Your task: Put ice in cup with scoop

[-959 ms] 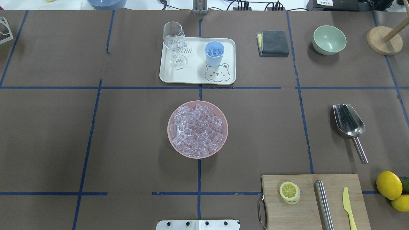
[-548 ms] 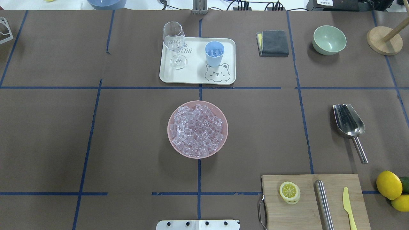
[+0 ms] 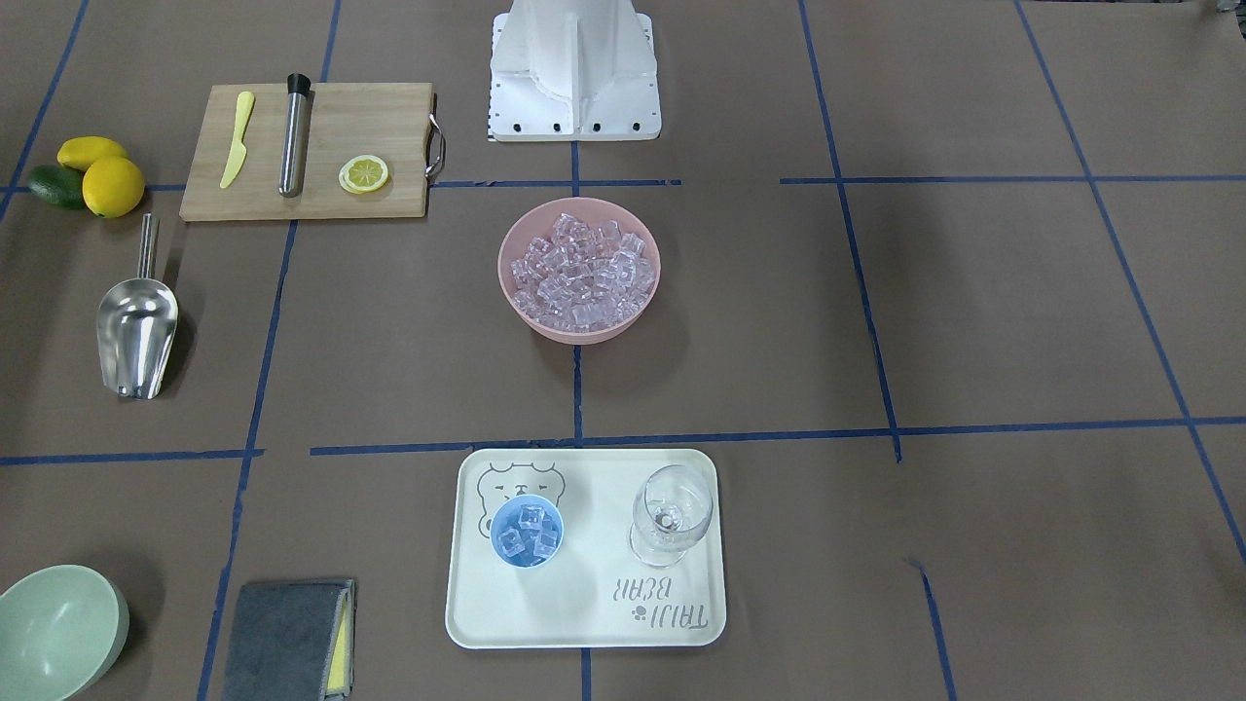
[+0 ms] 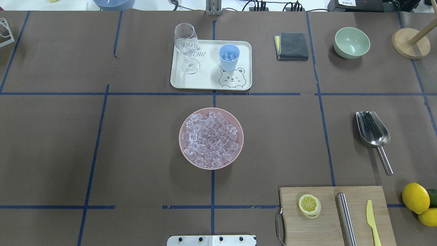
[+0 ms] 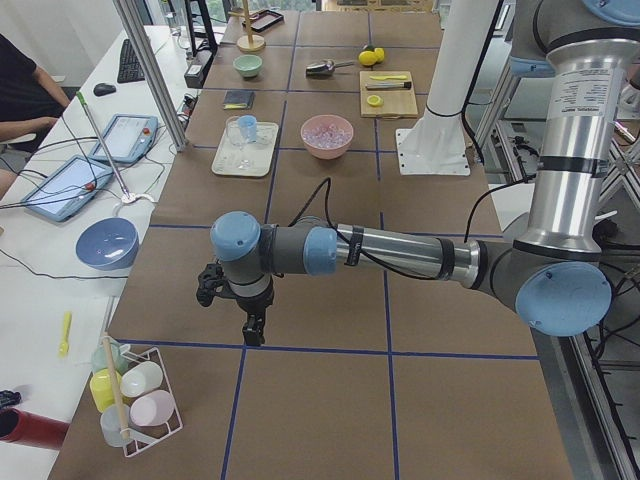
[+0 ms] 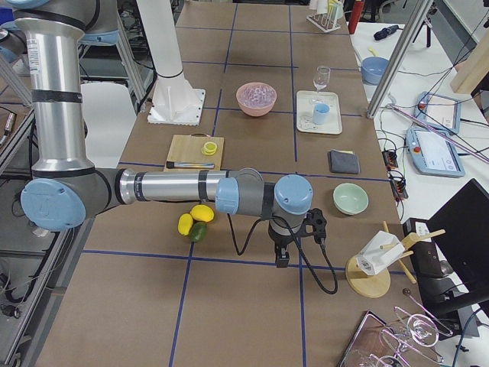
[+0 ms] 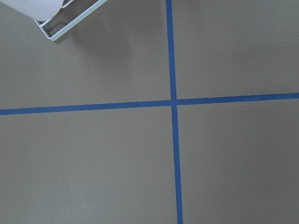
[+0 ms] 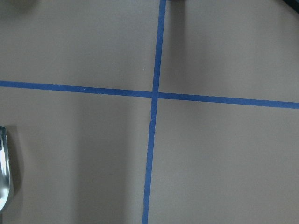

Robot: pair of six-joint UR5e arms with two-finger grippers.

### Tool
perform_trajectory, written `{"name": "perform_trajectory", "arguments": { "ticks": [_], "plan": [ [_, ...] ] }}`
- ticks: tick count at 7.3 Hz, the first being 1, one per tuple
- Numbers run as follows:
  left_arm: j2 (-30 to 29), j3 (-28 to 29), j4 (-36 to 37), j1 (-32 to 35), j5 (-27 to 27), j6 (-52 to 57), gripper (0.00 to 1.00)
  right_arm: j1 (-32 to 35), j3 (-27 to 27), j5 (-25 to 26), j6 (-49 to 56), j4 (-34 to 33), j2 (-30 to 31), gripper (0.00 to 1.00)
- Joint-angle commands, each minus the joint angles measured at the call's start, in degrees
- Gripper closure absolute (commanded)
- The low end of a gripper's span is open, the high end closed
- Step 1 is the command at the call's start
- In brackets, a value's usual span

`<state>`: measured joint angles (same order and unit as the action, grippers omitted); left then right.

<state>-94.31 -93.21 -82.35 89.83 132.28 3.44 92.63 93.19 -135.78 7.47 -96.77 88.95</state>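
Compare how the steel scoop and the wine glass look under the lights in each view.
Front-facing view: the scoop gleams with bright streaks, and the pink bowl throws a soft shadow. Overhead view: the scoop's trough mirrors dark bands; the print on the tray shows through the wine glass. Right wrist view: only a bright sliver of the scoop at the left edge.

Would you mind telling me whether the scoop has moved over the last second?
No. The scoop lies in the same spot, right of the blue tape line and beyond the cutting board.
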Motion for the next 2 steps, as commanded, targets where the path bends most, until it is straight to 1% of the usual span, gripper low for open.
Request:
{"name": "perform_trajectory", "arguments": {
  "ticks": [1,2],
  "plan": [
    [0.00,-0.04,0.00,0.00,0.00,0.07,0.00,0.00,0.32,-0.01,-0.09,0.00,0.00,0.00],
    [0.00,-0.04,0.00,0.00,0.00,0.07,0.00,0.00,0.24,-0.62,-0.09,0.00,0.00,0.00]
  ]
}}
